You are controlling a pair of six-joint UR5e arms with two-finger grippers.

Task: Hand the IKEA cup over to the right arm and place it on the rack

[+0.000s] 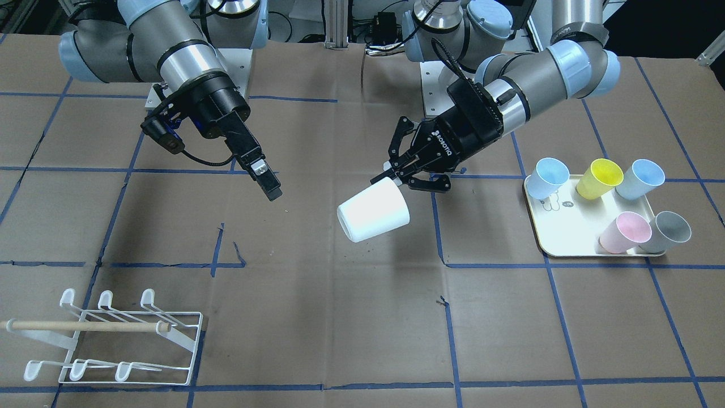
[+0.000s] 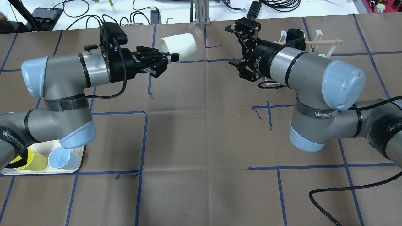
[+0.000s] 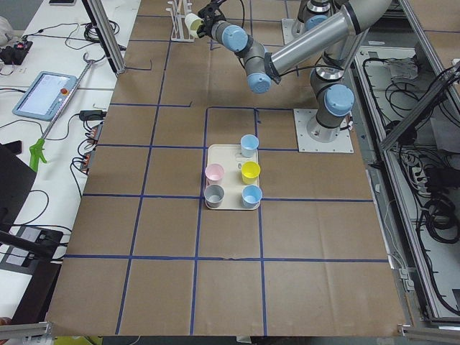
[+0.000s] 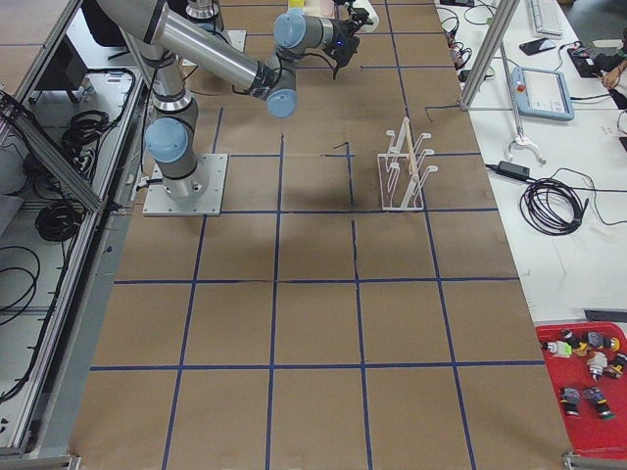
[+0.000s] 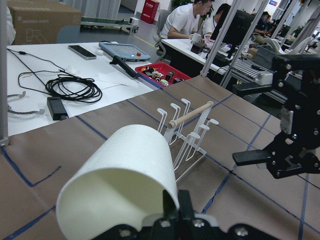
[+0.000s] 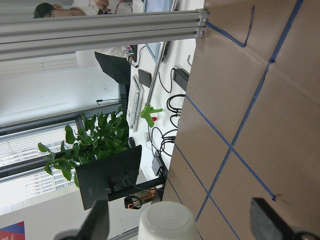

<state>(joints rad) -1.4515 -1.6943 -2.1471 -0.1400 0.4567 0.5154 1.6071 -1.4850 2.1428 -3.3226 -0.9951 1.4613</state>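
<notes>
Brown paper-covered surface point(image 1: 340, 340), gridded with blue tape, creased at the seams. Pinched by the rim in the closed left hand point(image 1: 403, 171): a white plastic IKEA cup point(image 1: 374, 211), tipped on its side in the air above the middle of the surface, base pointing away from that hand. Right hand point(image 2: 233, 45) apart from the cup and facing it, fingers spread wide. White wire rack with a light wooden dowel handle point(image 1: 113, 340) standing at the right-arm end of the surface. At the opposite end, a cream rectangular tray point(image 1: 572, 226) carrying a pale blue cup point(image 1: 550, 177), a yellow cup point(image 1: 599, 178), a second pale blue cup point(image 1: 640, 178), a pink cup point(image 1: 626, 232) and a grey cup point(image 1: 668, 231). Past the far edge, a white bench point(image 2: 78, 18) strewn with black cables point(image 2: 141, 15). Further off, seated people point(image 5: 192, 20) at desks, a red bin of small parts point(image 4: 588, 377), a leafy potted plant point(image 6: 95, 145) beside a dark monitor point(image 6: 107, 180).
</notes>
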